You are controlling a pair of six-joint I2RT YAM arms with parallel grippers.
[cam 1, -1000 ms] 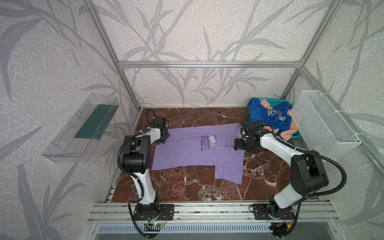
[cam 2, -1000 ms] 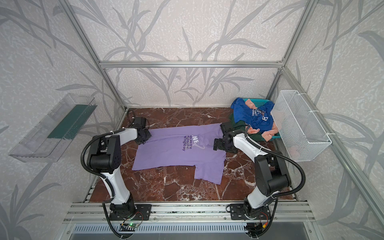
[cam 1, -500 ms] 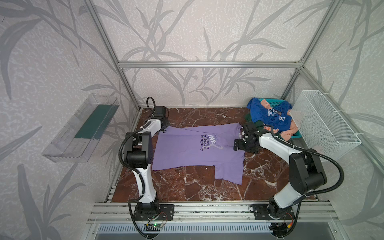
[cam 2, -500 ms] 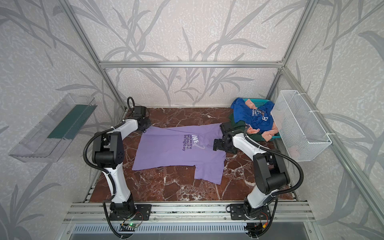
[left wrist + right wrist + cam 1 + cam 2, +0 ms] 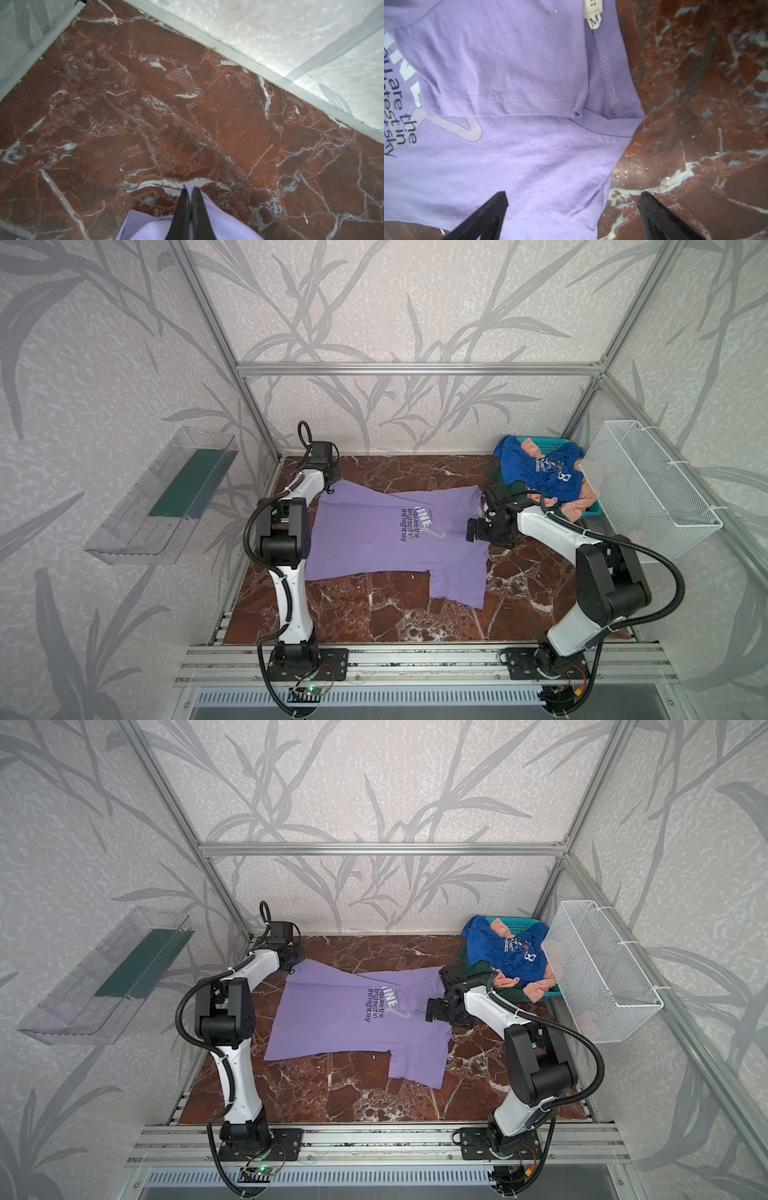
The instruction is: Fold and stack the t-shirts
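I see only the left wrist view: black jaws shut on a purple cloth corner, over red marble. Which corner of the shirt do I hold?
Observer: The left gripper pinches the far left hem corner of the purple shirt, which lies spread out with its collar end to the right.
Operator: Where is the other arm?
Observer: The right gripper hangs at the collar end, jaws wide open, holding nothing.
Operator: And the other shirts?
Observer: The blue shirt tops a heap in the teal basket in the far right corner.
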